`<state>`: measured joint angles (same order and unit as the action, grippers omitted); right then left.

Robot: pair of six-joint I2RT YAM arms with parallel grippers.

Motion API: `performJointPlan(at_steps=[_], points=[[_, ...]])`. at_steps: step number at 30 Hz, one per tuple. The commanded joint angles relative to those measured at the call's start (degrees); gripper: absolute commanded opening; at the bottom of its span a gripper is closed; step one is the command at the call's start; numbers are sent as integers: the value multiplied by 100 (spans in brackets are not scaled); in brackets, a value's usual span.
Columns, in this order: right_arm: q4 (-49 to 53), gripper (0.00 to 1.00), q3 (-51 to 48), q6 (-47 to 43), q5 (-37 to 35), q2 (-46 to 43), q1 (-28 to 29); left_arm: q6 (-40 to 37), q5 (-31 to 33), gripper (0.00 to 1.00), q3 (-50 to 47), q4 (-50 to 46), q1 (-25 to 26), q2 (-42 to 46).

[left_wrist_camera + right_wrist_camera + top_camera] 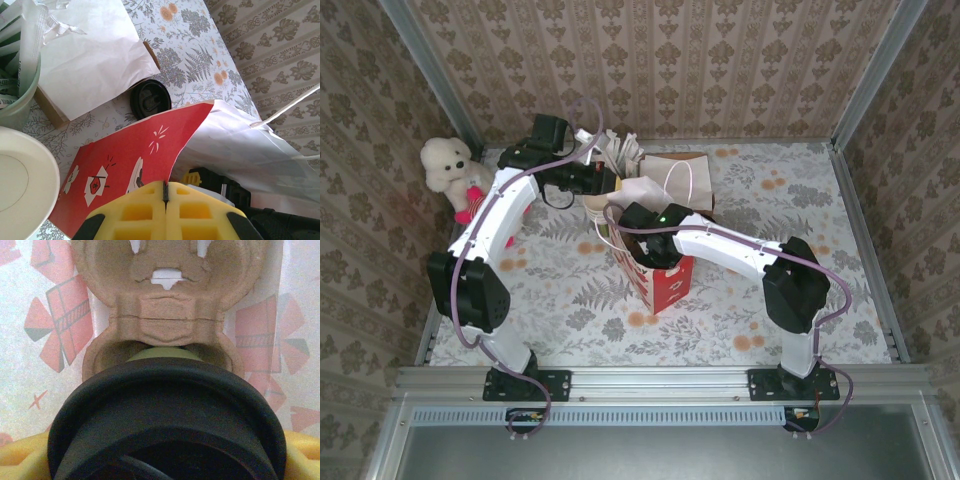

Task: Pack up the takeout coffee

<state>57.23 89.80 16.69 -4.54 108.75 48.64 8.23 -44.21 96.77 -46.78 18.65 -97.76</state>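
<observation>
Takeout coffee (167, 405), count one, fills the lower frame of the right wrist view: black top, with green wall showing just above it. Right gripper (160, 460) is spread wide around the cup, yellow pads (15, 460) at both lower corners. The cup sits at the near well of one pulp carrier (167, 320) inside the red paper bag (130, 155) — seated or not, cannot tell. Cup base is hidden, and the carrier's far wells are cut off at top. Left gripper (165, 192) is fully closed, pinching the bag's rim. One loose black lid (150, 100) lies mid-frame on the table (200, 50).
</observation>
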Motion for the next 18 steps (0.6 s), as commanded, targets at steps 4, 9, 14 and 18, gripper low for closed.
performJointPlan(at_steps=[4, 9, 14, 18], points=[[244, 39, -388, 9, 462, 660, 173, 36, -150, 0, 47, 258, -29, 59], [241, 39, -434, -18, 476, 723, 172, 30, -158, 0, 61, 253, -29, 72], [219, 39, -421, -26, 462, 704, 179, 38, -152, 0, 52, 249, -29, 76], [233, 40, -425, -37, 454, 700, 172, 34, -142, 0, 38, 240, -29, 103]])
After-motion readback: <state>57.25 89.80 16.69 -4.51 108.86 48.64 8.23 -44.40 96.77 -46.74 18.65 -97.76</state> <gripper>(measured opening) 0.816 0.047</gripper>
